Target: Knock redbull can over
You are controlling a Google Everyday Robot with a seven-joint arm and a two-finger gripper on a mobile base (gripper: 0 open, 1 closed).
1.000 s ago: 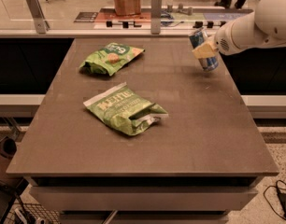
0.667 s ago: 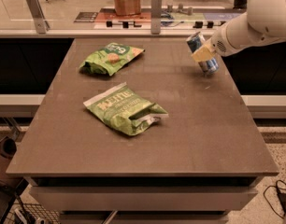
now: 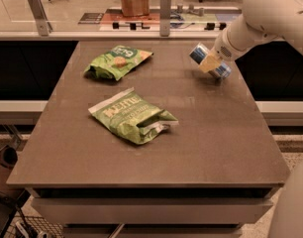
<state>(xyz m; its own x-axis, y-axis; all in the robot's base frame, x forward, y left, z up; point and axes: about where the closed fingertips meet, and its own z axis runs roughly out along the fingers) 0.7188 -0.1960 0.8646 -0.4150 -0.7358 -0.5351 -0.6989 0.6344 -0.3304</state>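
The redbull can (image 3: 220,69), blue and silver, is near the table's far right edge and leans hard to the left, its silver top (image 3: 196,52) pointing up and left. My gripper (image 3: 210,62) is at the end of the white arm (image 3: 260,19) that reaches in from the upper right. It presses against the middle of the can, covering part of its body. I cannot tell whether the can's base still touches the table.
Two green chip bags lie on the brown table (image 3: 211,133): one at the far left (image 3: 118,61), one in the middle (image 3: 133,116). A glass barrier with metal posts (image 3: 165,13) runs behind the table. The robot's white body (image 3: 292,207) is at the lower right.
The arm and gripper have shifted left. The can has tipped further over to the left with them.
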